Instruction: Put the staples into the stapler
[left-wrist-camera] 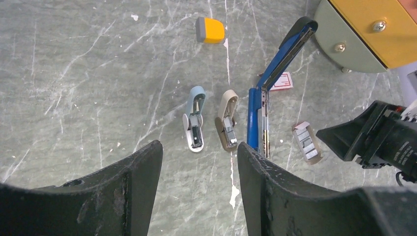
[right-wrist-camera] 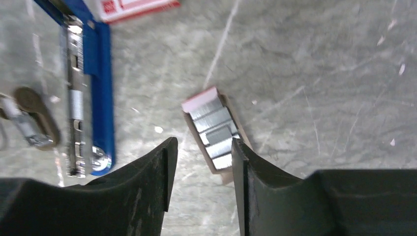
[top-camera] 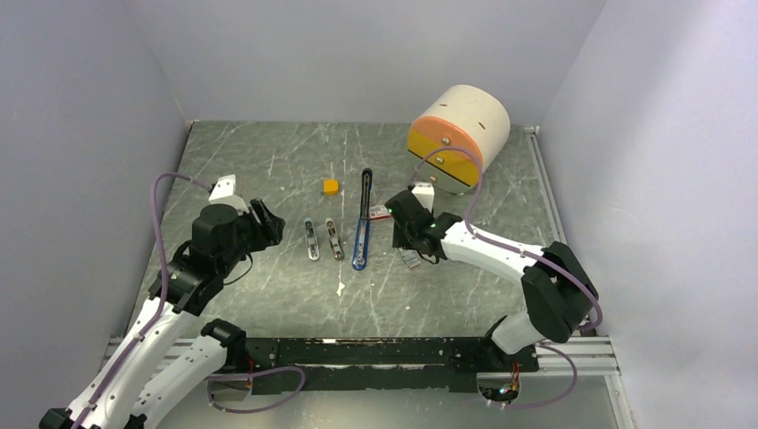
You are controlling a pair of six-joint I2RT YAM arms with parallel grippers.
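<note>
- Right gripper (right-wrist-camera: 200, 147) is seen with jaws parted, nothing held.
- Staples (right-wrist-camera: 215, 129) are found lying on the table (right-wrist-camera: 319, 73) just beyond its tips, right of the opened blue stapler (right-wrist-camera: 101, 73).
- Left gripper (left-wrist-camera: 199, 152) is held wide, empty.

Built as two limbs, left arm (top-camera: 170, 304) and right arm (top-camera: 501, 252), each of glossy white link shells joined by chunky black joint housings. Wired with mauve-grey cable (top-camera: 159, 223) running loose from wrist to base. Tipped in matt black: left gripper (left-wrist-camera: 199, 147) and right gripper (right-wrist-camera: 204, 145), with fingers (left-wrist-camera: 133, 191) broad, tapering and scuffed pale along the edges. Lit by a small green lamp (top-camera: 432, 226) at the right wrist. Marked with fine white lettering (left-wrist-camera: 404, 150) on the right wrist's black housing.
</note>
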